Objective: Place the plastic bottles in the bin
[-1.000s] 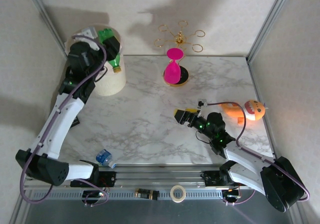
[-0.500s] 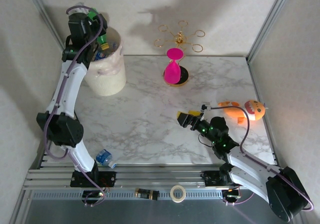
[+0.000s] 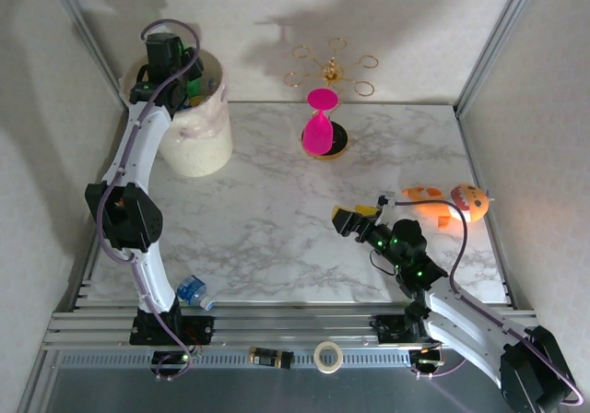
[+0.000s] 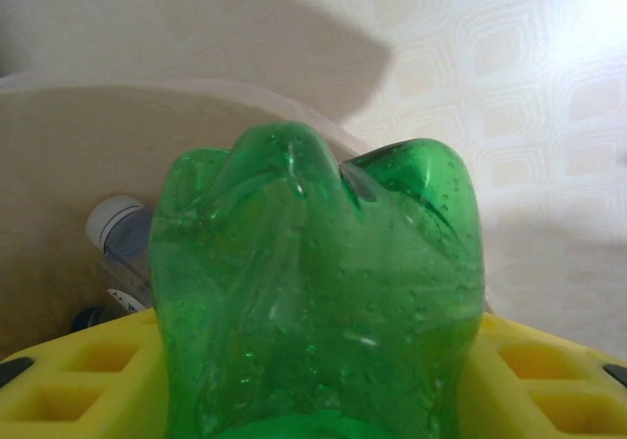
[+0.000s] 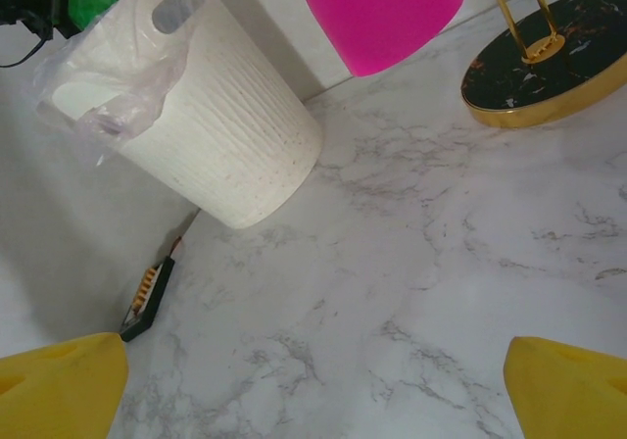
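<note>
At far left, the left tool [image 3: 187, 83] grips a green bottle [image 4: 318, 292] directly above the bin [image 3: 198, 150], the bottle's base pointing away from the wrist. At near left, a clear bottle [image 3: 192, 291] lies on the surface. The right tool [image 3: 355, 218] hovers with its fingers wide and empty.

The green bottle [image 4: 313, 292] is glossy translucent plastic; the bin [image 5: 245, 155] matt and ribbed, its bag [image 5: 103, 52] filmy; the table [image 3: 267, 219] smooth, marble-patterned.
</note>
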`<state>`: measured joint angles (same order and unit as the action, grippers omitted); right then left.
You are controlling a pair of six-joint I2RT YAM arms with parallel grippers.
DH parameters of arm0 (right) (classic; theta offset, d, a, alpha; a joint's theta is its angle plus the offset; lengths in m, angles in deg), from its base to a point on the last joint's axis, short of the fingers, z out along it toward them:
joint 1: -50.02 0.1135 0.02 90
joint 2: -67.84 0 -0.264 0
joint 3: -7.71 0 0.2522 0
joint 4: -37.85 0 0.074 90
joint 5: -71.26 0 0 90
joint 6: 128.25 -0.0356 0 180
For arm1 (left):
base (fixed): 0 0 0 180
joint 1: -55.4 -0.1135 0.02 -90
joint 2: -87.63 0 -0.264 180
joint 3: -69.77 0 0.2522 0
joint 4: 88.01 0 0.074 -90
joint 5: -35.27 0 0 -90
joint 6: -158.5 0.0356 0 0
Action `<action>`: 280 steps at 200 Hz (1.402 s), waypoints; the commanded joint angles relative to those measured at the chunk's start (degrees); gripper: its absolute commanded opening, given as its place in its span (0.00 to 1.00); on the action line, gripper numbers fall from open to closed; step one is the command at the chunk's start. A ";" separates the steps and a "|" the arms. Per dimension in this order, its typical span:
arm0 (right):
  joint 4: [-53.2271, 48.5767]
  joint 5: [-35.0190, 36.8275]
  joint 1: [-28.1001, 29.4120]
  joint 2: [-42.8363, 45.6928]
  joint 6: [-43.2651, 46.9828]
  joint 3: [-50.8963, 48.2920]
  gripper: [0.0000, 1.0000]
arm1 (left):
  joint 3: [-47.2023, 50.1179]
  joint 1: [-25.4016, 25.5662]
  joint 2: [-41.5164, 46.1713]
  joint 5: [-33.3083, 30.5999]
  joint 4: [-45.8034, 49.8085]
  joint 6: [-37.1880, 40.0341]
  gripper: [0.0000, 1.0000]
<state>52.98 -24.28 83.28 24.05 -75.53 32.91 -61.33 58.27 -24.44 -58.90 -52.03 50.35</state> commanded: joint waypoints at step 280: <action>7.24 -5.80 0.41 -17.18 2.72 5.75 0.99 | 46.27 15.70 47.91 -15.01 8.18 -16.56 1.00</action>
<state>57.24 -29.26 83.30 8.45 -74.22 36.41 -23.60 72.37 16.24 -66.59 -46.87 42.15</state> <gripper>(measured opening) 0.988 0.995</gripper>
